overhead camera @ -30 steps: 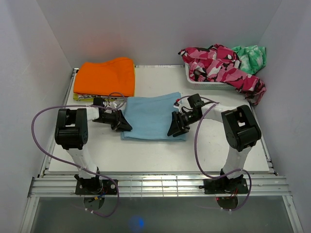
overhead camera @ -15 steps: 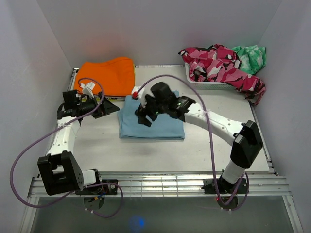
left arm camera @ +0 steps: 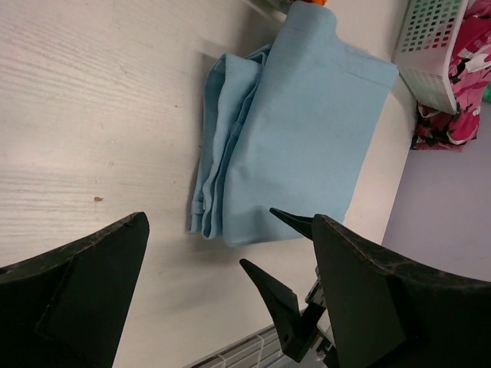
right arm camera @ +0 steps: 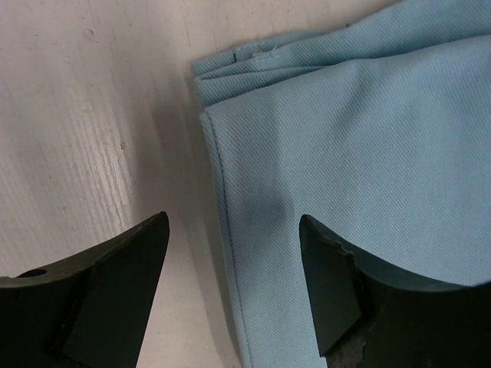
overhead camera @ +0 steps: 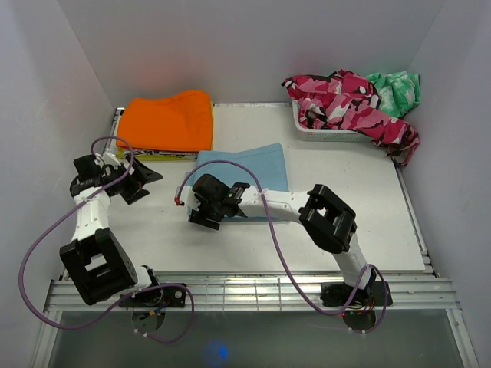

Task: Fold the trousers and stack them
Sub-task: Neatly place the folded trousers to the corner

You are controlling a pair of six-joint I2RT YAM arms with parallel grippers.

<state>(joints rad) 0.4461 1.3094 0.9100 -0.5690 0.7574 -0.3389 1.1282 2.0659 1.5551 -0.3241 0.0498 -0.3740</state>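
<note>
— Judging from the table (overhead camera: pixel 345 199), how far along is it?

— Partway, I'd say. The orange pair (overhead camera: pixel 169 121) lies folded at the back left. The blue pair (overhead camera: pixel 257 169) is folded mid-table, near it but not yet stacked. A camo pair (overhead camera: pixel 345 100) and a green garment (overhead camera: pixel 395 86) spill crumpled from the basket (overhead camera: pixel 337 136) at the back right — both unfolded.

— And the tools?

— The right tool (right arm camera: pixel 234 230) hangs wide open over the blue pair's near-left corner, gripping nothing. The left tool (left arm camera: pixel 230 222) is wide open and empty too, off to the left.

— What's the cloth like?

— The blue is a fine twill, smooth, with a stitched hem and layered edges showing at one side — a soft, flat rectangle. The basket is white lattice plastic, and the table is pale with a wood grain.
</note>
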